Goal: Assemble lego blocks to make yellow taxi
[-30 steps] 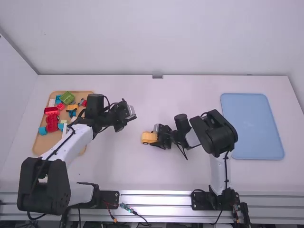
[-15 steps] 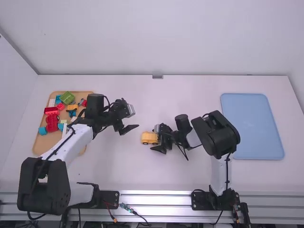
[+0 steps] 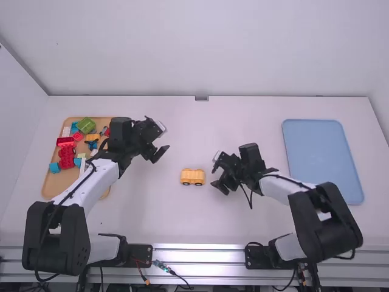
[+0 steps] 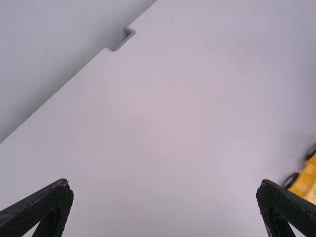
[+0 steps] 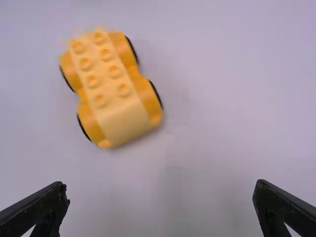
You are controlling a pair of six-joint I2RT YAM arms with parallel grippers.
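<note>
Yellow car [image 3: 193, 176] sits unheld, its upper body seemingly in place

Nearest among the working parts, the right gripper [image 3: 220, 189] is just to the right of the car and a little nearer the bases. Its fingers are spread wide with nothing between them, apart from the toy.

The car stands upright near the middle of the white table [image 3: 146, 210]. From the right wrist, a pale yellow brick [image 5: 108, 84] can be seen on top of a darker yellow wheeled base [image 5: 91, 120], with two rows of studs and a smooth end.

Farther over, to the left of the car and beyond it, the left gripper [image 3: 161, 154] is also parted wide and empty.

At the far right lies a blue tray [image 3: 322, 161]. Across at the left, a wooden tray [image 3: 47, 190] holds red blocks [image 3: 67, 157] and, towards its far end, a small yellow piece [image 3: 93, 137] and a green block [image 3: 86, 125].

The step in hand looks like the join of body and base, probably just finished. If the taxi needs a roof part, the next move calls for the left gripper to fetch it and line it up with the studs, while the right one steadies the car against rolling. If not, the car needs a gentle side grip and a lift to the blue tray.
</note>
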